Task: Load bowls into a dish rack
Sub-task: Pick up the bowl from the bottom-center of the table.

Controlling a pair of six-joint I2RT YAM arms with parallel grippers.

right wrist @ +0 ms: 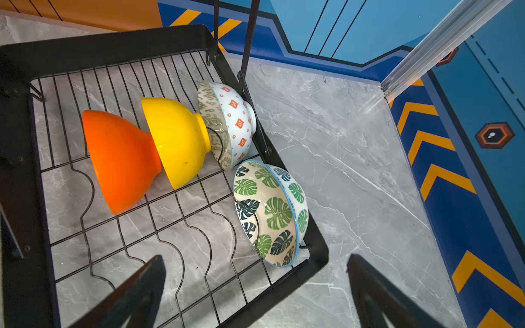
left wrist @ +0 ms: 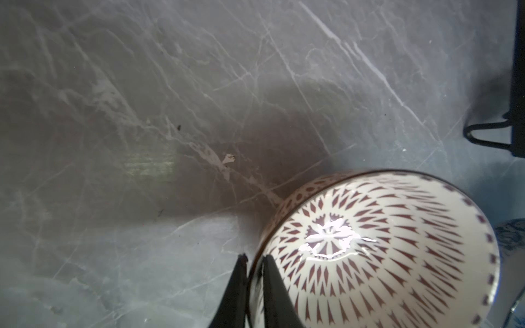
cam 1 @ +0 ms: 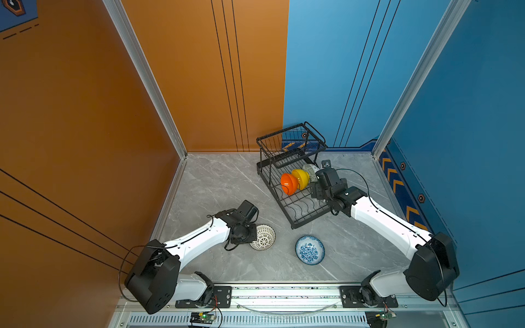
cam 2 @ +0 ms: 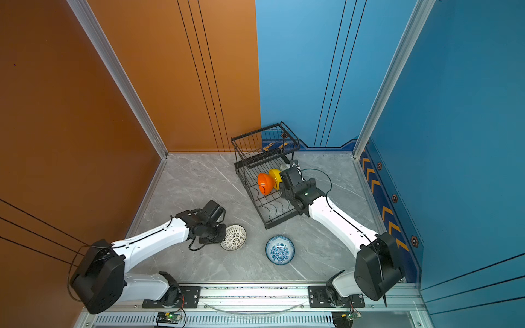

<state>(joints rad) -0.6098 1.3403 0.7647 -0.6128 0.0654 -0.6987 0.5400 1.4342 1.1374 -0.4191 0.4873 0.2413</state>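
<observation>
We see the left gripper (left wrist: 254,264) pinching the lattice-patterned bowl (left wrist: 383,241) by its rim; the dish rack (cam 1: 301,206) lies beyond, rightward (right gripper (right wrist: 255,258) wide, empty).

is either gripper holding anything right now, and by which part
The left gripper is shut on the white lattice-patterned bowl, pinching its rim, one finger inside and one outside. The right gripper is open by the dish rack, holding nothing.

You had no readable text, brand or number in any view. Only wordless marks: orange chevrons (right wrist: 420,108) and a hexagon emblem (right wrist: 495,135) on the blue wall trim (right wrist: 460,224).
</observation>
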